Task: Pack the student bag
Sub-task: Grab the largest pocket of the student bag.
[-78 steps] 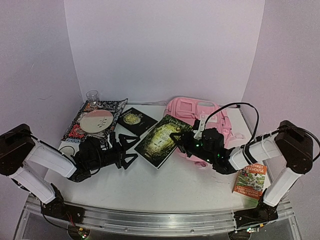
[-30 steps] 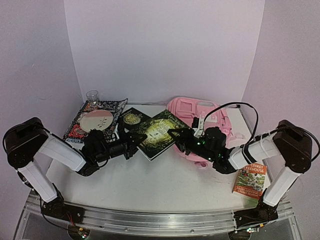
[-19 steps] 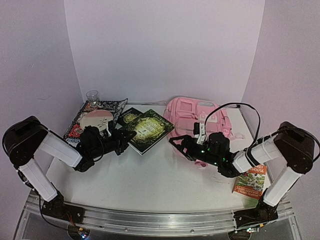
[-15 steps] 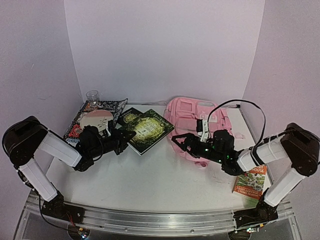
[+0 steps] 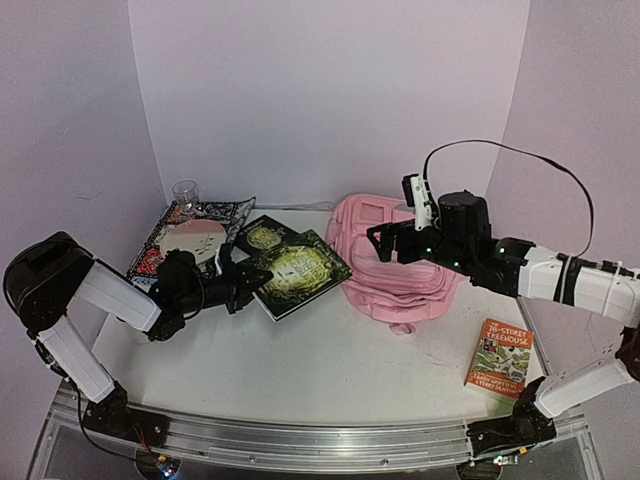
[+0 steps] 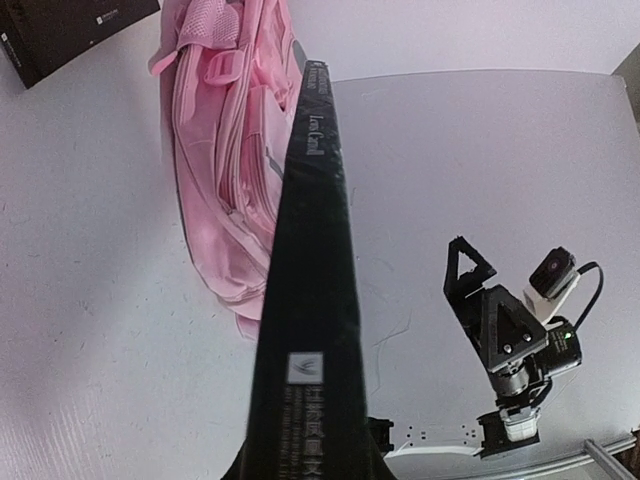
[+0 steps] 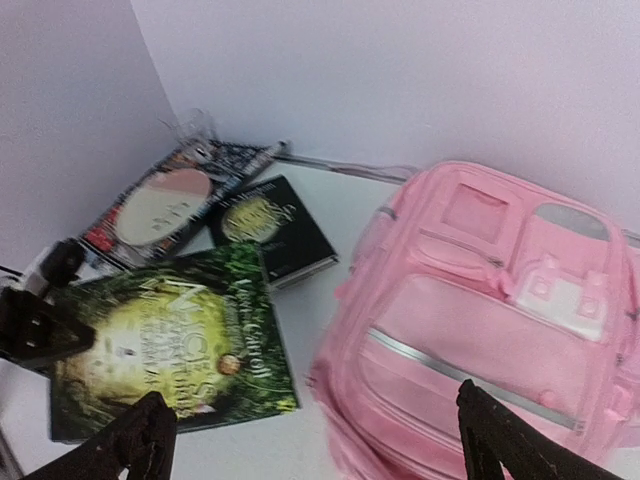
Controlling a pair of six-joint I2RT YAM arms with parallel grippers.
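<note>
The student bag (image 5: 405, 270) is a pale-pink backpack lying at the right of the table, front pockets up (image 7: 480, 300). A large green-covered book (image 5: 297, 272) lies left of it. My left gripper (image 5: 240, 287) is shut on this book's left edge, and in the left wrist view its dark spine (image 6: 310, 300) runs edge-on toward the bag (image 6: 225, 180). My right gripper (image 5: 383, 243) hangs open and empty above the bag's left side. Its fingertips (image 7: 140, 440) frame the bag and the green book (image 7: 170, 340).
A small black book (image 5: 266, 236) and a patterned book with a pink circle (image 5: 190, 240) lie at the back left, with a clear glass (image 5: 185, 192) behind them. An orange paperback (image 5: 503, 357) lies near the right front. The right arm's base (image 6: 510, 350) shows beyond the spine.
My right gripper opened, drew away from the green book and rose above the bag. The left gripper closed on the book and took it over, pulling it left and then slightly back toward the bag.
</note>
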